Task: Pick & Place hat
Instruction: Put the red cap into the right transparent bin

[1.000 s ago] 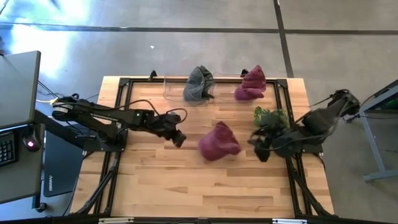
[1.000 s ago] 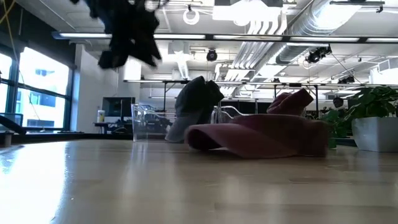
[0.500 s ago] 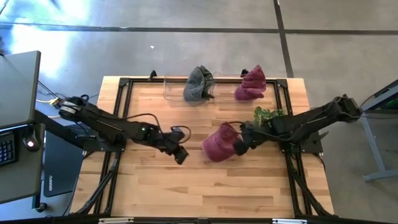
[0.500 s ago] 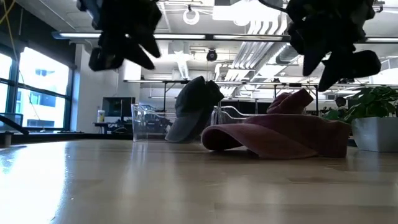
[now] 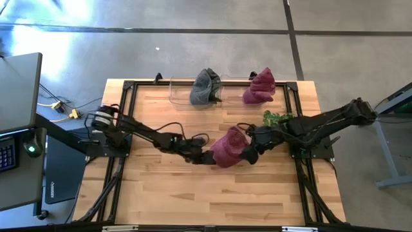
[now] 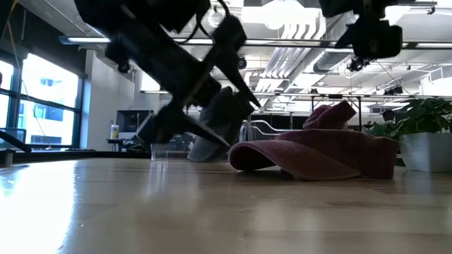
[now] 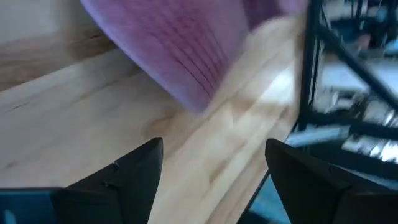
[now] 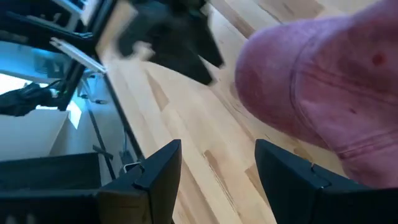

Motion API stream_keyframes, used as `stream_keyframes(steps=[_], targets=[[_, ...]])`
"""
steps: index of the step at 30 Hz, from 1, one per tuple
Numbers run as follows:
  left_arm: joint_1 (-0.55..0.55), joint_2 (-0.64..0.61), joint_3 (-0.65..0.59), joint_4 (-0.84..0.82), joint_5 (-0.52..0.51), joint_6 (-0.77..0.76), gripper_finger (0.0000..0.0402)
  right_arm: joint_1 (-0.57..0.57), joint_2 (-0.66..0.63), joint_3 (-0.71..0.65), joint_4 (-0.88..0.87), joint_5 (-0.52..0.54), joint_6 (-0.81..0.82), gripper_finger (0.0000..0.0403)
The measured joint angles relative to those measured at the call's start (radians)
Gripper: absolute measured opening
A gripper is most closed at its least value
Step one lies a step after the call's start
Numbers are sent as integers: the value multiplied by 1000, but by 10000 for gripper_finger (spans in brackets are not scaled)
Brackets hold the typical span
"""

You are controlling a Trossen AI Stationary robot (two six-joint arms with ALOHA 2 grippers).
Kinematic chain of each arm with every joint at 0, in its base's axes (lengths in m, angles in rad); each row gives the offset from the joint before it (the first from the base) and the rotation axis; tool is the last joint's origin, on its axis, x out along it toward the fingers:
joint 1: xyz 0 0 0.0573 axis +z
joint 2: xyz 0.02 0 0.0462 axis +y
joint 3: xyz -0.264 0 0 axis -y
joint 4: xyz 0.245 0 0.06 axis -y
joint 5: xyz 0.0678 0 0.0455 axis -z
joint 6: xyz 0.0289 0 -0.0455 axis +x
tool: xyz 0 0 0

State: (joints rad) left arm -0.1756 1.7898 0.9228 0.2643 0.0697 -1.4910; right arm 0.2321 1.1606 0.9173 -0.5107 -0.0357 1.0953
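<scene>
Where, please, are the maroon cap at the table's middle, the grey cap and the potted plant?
maroon cap (image 5: 226, 148), high view, on its crown.
grey cap (image 5: 205, 86), high view, on its crown.
potted plant (image 6: 422, 127), low view, on its leaves.

Bright, even daylight covers my table (image 5: 193, 187) from above, while at table height my arms are black silhouettes against glaring ceiling lights (image 6: 282, 32), and both wrist cameras smear with motion blur, the maroon hat (image 7: 180, 46) ahead of my fingers soft-edged.

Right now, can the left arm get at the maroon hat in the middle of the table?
Probably yes. The left gripper is open at the hat, its brim just ahead and only bare table between. The right gripper, open on the hat's far side, leaves that side free.
</scene>
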Motion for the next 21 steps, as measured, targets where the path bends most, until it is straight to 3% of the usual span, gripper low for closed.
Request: stream_keyframes(steps=[4, 10, 14, 21], targets=[[-1, 63, -2, 43, -77, -101, 269, 6, -70, 5, -22, 12, -41, 200], [-1, 125, 5, 285, -189, -93, 247, 17, -201, 2, -115, 83, -57, 200], [6, 185, 33, 276, -235, -85, 222, 35, -282, 2, -164, 150, -50, 200], [33, 228, 99, 290, -297, 59, 116, 69, -359, 2, -172, 248, -47, 200]])
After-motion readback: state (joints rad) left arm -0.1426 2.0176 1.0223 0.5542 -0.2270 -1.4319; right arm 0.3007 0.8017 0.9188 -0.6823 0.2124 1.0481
